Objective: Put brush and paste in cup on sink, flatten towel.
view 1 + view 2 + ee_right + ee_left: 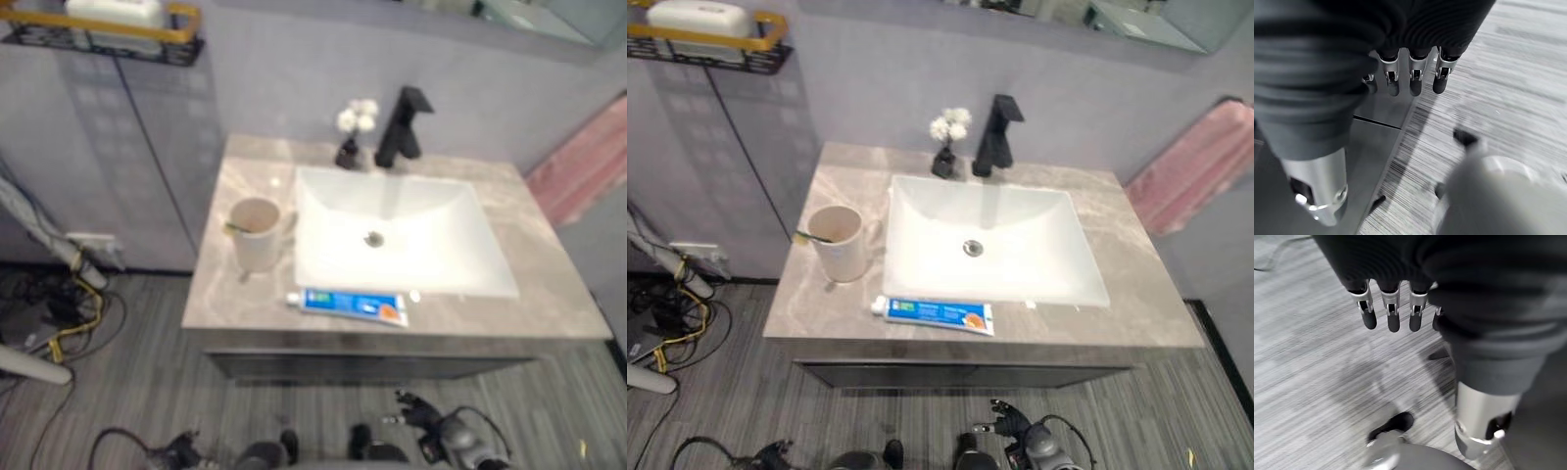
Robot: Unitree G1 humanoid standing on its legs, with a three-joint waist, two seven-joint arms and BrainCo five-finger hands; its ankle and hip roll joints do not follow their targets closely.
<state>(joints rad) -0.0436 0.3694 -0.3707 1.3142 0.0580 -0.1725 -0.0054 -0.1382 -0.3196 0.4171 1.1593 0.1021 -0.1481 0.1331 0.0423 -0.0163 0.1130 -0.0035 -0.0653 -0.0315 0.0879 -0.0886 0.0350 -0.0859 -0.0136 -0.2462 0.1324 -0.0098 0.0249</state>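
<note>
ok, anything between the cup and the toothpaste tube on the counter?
Nothing: in the right eye view, only bare grey counter lies between the cup and the toothpaste tube.

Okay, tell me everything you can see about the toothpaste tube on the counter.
The toothpaste tube is a flat tube, mostly blue with a white cap end toward the cup and an orange patch at the other end. It lies flat on the grey marble-look counter, along the front edge just before the white basin. Neither hand touches it.
</note>
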